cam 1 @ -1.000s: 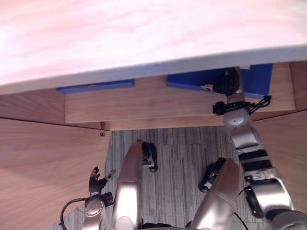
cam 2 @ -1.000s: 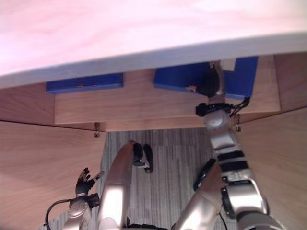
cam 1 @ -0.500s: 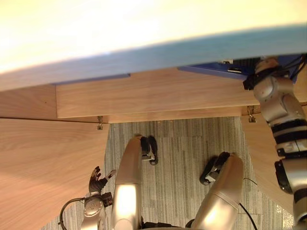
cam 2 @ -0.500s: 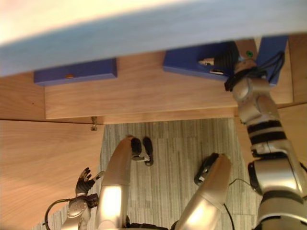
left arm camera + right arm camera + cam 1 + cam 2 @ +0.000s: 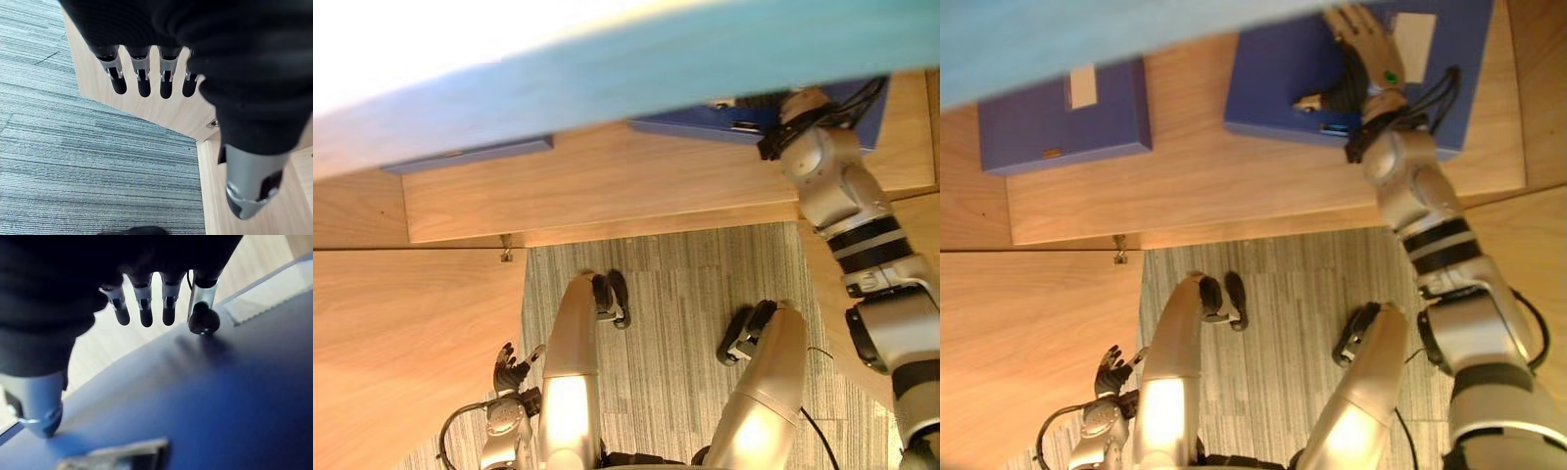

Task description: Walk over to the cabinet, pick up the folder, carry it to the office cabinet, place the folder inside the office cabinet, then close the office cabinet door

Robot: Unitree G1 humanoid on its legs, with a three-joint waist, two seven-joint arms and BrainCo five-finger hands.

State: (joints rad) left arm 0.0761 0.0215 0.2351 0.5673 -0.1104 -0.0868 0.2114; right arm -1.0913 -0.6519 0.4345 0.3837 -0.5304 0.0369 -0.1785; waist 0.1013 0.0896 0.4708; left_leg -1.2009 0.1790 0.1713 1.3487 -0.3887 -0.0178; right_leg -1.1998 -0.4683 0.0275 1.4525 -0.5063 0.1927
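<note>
The blue folder (image 5: 1273, 93) is lying flat on the wooden shelf (image 5: 1234, 196) of the open cabinet, toward the robot's right, with a pale label (image 5: 1413, 44) showing on its cover. The right robot hand (image 5: 1363, 44) is resting on top of it, released, its fingers straight and spread. In the right wrist view one fingertip (image 5: 203, 319) and the thumb (image 5: 36, 401) are touching the cover. The other fingers seem to be hovering just above it, though that is hard to judge from so close. A second blue folder (image 5: 1062, 117) is lying on the same shelf, well apart to the left. The cabinet top (image 5: 705, 49) is overhanging and hiding part of both folders in the left eye view. The left robot hand (image 5: 1113, 372) is hanging low beside the open cabinet door (image 5: 1028, 343), released and holding nothing, its fingers (image 5: 143, 83) pointing past the door's edge over the grey carpet (image 5: 73, 147).
</note>
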